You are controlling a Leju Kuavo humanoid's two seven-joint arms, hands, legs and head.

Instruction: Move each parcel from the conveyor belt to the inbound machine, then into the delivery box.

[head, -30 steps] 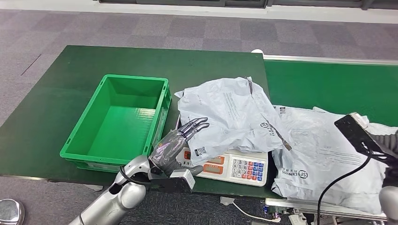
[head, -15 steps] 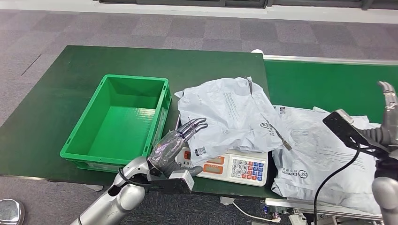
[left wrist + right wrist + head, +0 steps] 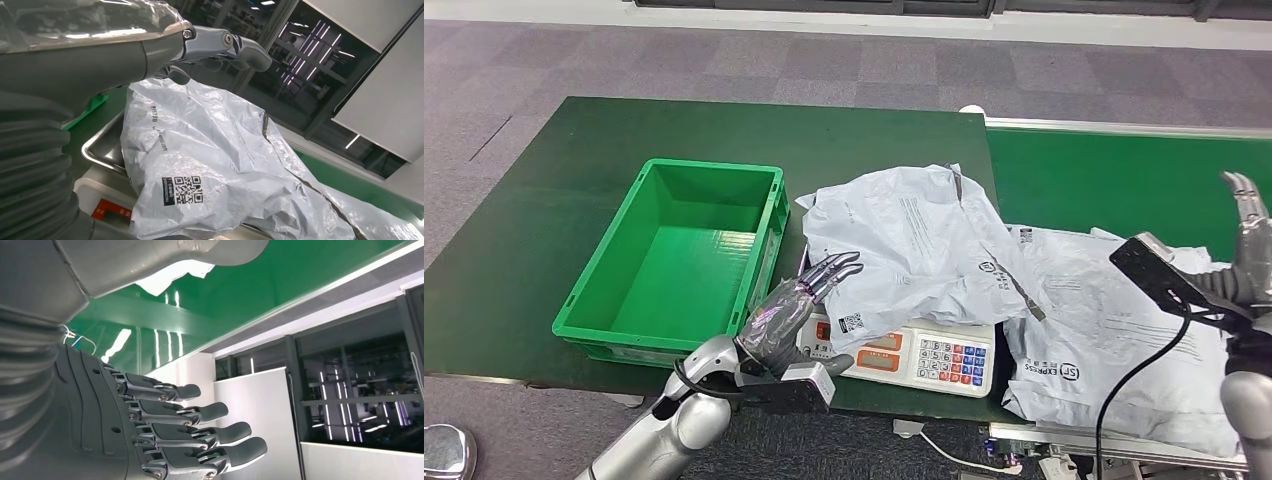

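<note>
scale (image 3: 924, 357) half-covered (by parcel (image 3: 904, 245)), right hand (image 3: 1246, 240) cropped

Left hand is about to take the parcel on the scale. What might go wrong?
1. The parcel on the scale overlaps the second parcel; lifting one may drag the other.
2. The left hand is open with fingers only at the parcel's edge, so the slack bag could slip.
3. The bag is wide beside the green box and may catch its rim.
</note>
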